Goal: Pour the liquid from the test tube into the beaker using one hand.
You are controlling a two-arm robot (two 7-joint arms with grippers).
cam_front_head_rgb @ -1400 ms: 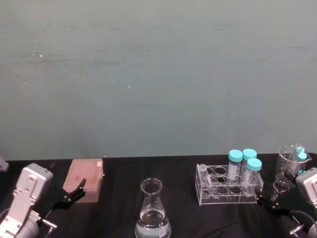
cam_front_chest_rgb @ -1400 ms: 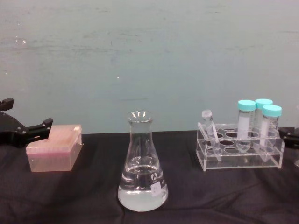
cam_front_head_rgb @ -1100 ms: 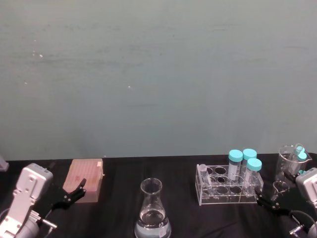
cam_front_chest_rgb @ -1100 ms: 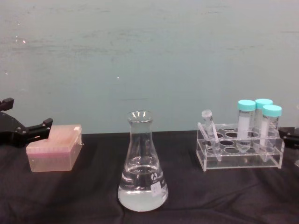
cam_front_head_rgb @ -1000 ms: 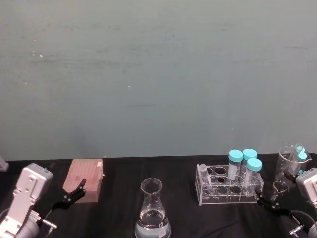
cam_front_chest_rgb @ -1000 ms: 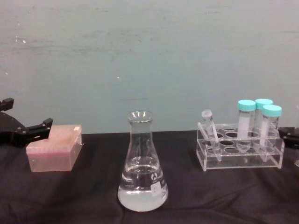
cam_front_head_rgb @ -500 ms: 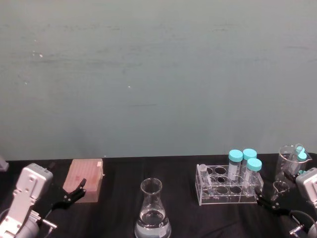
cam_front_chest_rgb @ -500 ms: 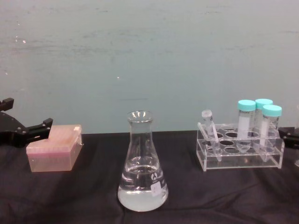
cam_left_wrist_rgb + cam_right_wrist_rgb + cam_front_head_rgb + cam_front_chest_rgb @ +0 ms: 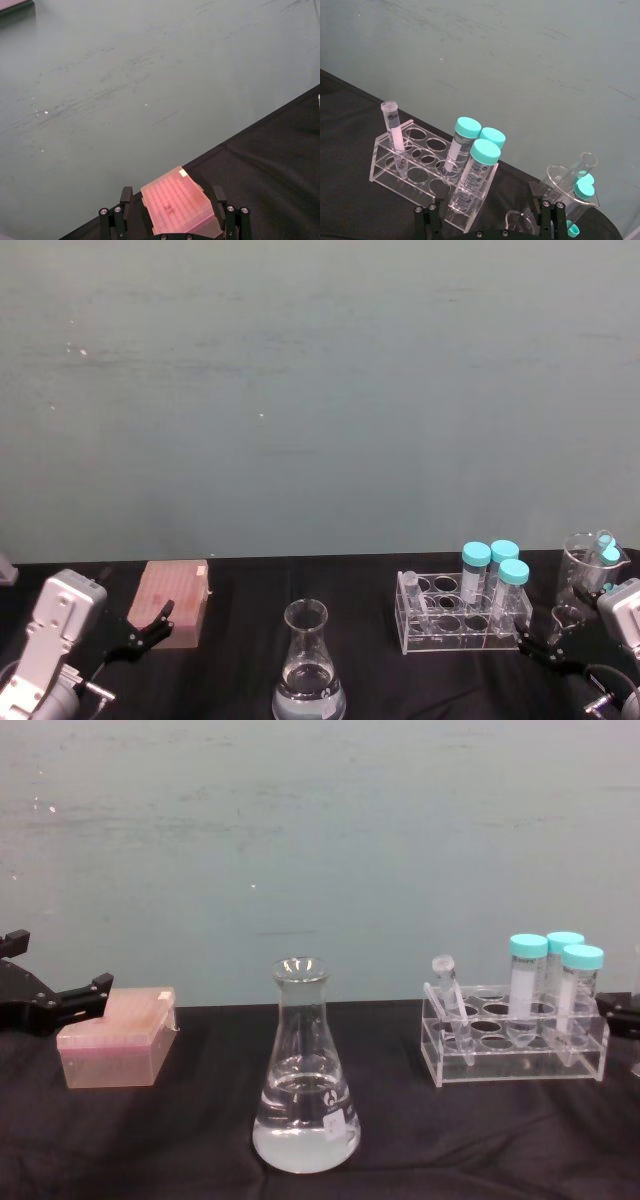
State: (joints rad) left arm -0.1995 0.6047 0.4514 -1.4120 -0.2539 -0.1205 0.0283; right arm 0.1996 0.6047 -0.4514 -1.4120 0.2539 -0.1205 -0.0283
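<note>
Beaker (image 9: 305, 1070) label (image 9: 335, 1123) illegible; test tube (image 9: 452, 1005) racked; left gripper (image 9: 172, 199), right gripper (image 9: 485, 202) parked.

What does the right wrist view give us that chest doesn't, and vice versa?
Right wrist adds: a spouted glass vessel holding a teal-capped tube, beside the rack, with the open right gripper framing both. Chest adds: the beaker, a conical flask with clear liquid in its base, a pink tip box, and the open left gripper by that box. Shared: the rack, the test tube leaning at its end, three teal-capped tubes.
</note>
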